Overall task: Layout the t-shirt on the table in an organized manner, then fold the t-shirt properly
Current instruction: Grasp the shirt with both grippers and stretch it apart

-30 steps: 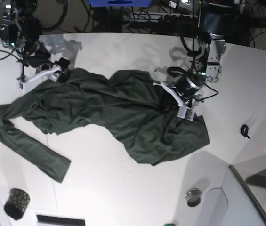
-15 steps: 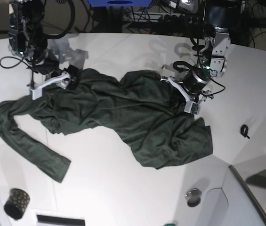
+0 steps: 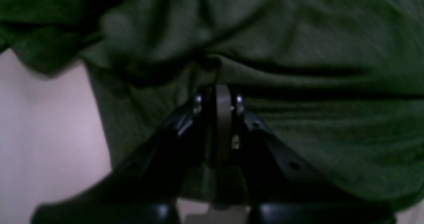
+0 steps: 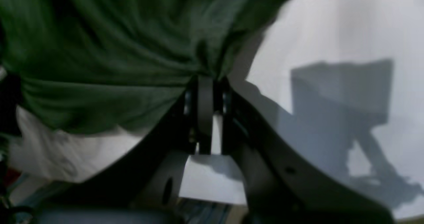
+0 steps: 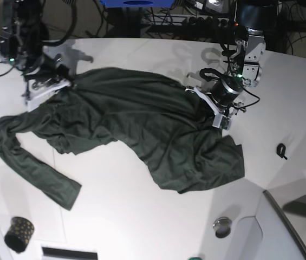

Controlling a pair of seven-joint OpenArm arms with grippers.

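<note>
**Green tee stretched between two pinches, still far from flat**

The t-shirt (image 5: 142,130) sprawls across the middle of the table (image 5: 142,227), rumpled, running from a long strip of cloth at the lower left of the base view up to a bunched mass at right of centre. It looks light and limp: it sags and creases wherever it is not pulled, so it will follow whatever point is tugged and fold over itself anywhere else. It should slide easily on the smooth white top and is hardly fragile, though a one-layer pinch could slip.

The right gripper (image 5: 60,82), at the upper left of the base view, has its jaws closed on a gathered fold of the shirt's edge; the right wrist view shows cloth puckering right at the tips (image 4: 205,81). The left gripper (image 5: 217,111), at the upper right, is likewise clamped on fabric, with folds converging on its closed tips (image 3: 222,94).

To my eye the better holds are hems or shoulder seams, taken well apart, so the body can be drawn taut and laid flat.

A small black cup (image 5: 18,234) stands at the lower left, well apart from the shirt.
</note>
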